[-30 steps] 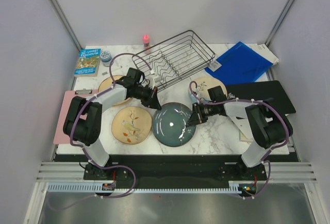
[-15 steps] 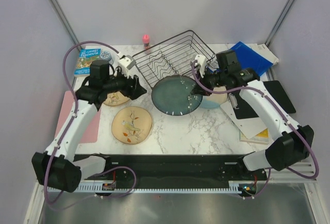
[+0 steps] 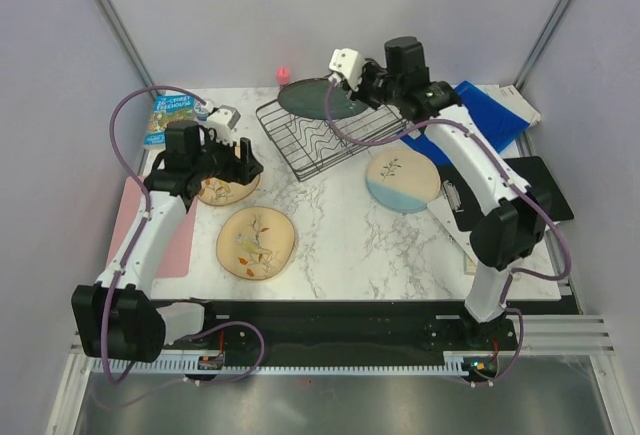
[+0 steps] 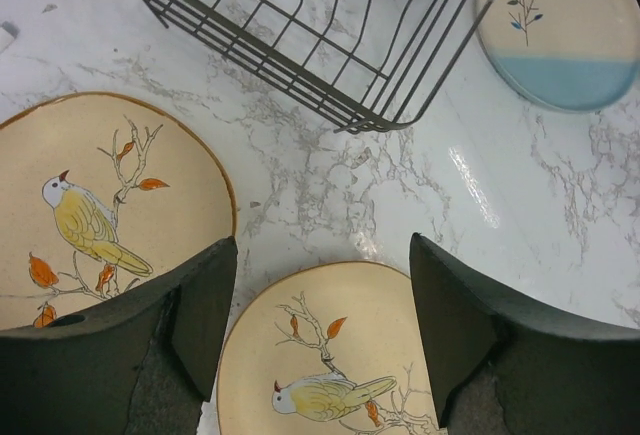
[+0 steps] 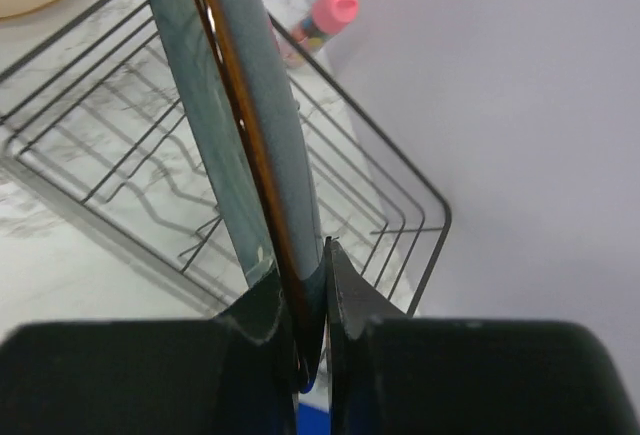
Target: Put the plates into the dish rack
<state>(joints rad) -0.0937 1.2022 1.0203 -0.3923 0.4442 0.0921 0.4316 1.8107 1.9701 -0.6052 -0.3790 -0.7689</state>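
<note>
My right gripper is shut on the rim of the dark teal plate, which it holds on edge above the black wire dish rack. Over the left of the table my left gripper hangs open and empty. It is above two tan bird plates, one at the back left and one nearer. A cream-and-blue sprig plate lies flat to the right of the rack.
A book and a small jar lie at the back left. A pink-capped bottle stands behind the rack. A blue folder and a black pad are on the right, and a pink board on the left.
The right gripper lifted the teal plate off the table, carried it back over the rack and tipped it on edge. The left gripper opened and drew back to the left.
</note>
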